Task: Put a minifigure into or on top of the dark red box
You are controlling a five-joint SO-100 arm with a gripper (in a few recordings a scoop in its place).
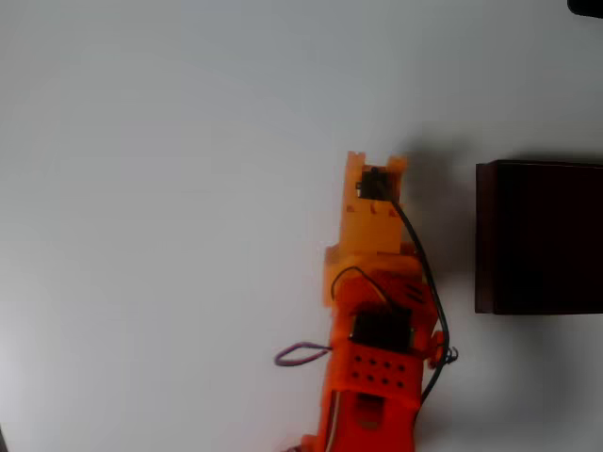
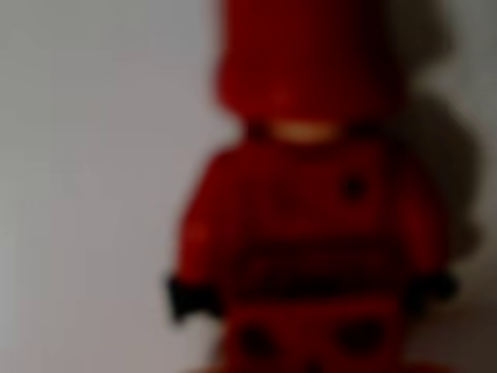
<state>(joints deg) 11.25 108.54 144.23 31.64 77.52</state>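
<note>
In the wrist view the minifigure (image 2: 311,233) is very close and blurred: all red, with small dark hands and a dark band at the waist. It stands against the white surface, with a shadow to its right. From overhead, the orange arm reaches up from the bottom edge, and its gripper (image 1: 377,162) points toward the top of the picture. The arm's own body hides the fingers from above, so I cannot tell how the jaws stand. The dark red box (image 1: 539,235) rests on the table to the right of the gripper, a short gap away, and its interior is very dark.
The white table (image 1: 160,217) stretches wide to the left of and beyond the arm. A black cable (image 1: 421,268) runs down the arm's right side, and a purple wire loop (image 1: 300,355) sticks out on its left. Something dark sits in the top right corner (image 1: 586,7).
</note>
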